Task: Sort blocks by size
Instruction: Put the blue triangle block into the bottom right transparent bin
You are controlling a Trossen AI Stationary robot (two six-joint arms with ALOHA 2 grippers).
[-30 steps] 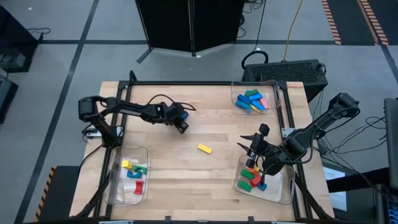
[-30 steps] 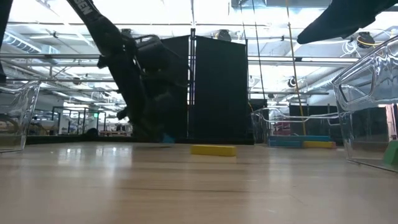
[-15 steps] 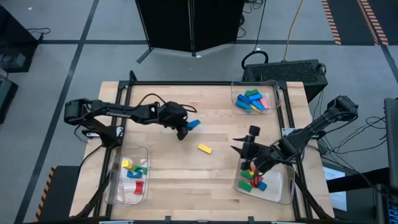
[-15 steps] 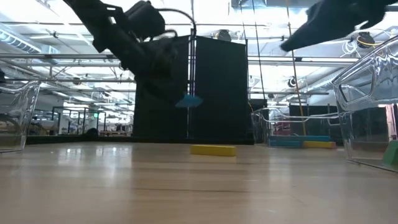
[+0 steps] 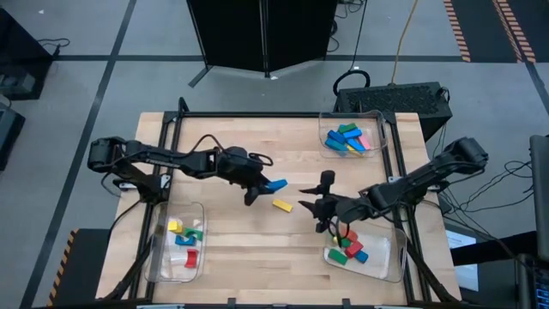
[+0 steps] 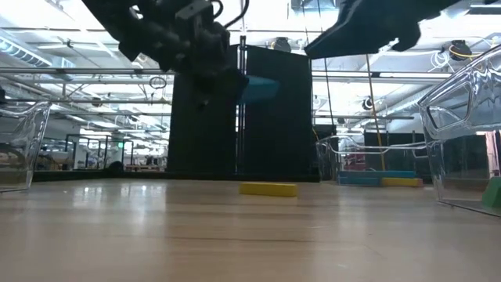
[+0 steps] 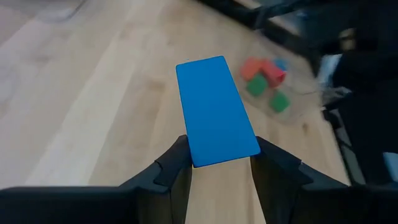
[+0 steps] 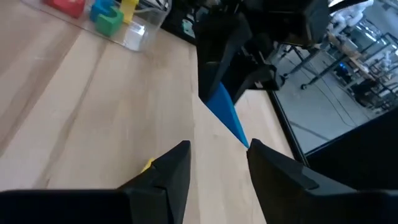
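A flat blue block hangs above the table's middle, with my left gripper shut on it; the low view shows the blue block well clear of the wood. A yellow block lies flat on the table just near of it. My right gripper hovers open to the right of the yellow block, nothing between its fingers. In the right wrist view the yellow block peeks out beside one finger, and the blue block shows farther off. My left gripper pinches the blue block between its two fingers, on the two long edges at the block's rear end. The fingers come from the table's left, slanting slightly down, and lie along the block. The block juts out ahead of them, broad face up, lifted clear.
Three clear trays hold blocks: one at the far right with blue, green, pink and yellow ones, one at the near left with yellow, green and red, one at the near right with red, green and blue. Bare wood lies between them.
My left gripper has lifted the blue block off the table and carried it up and toward the right, tipping closer to level. My right gripper has moved from above the near right tray toward the table's middle, nearer the yellow block, and has rolled.
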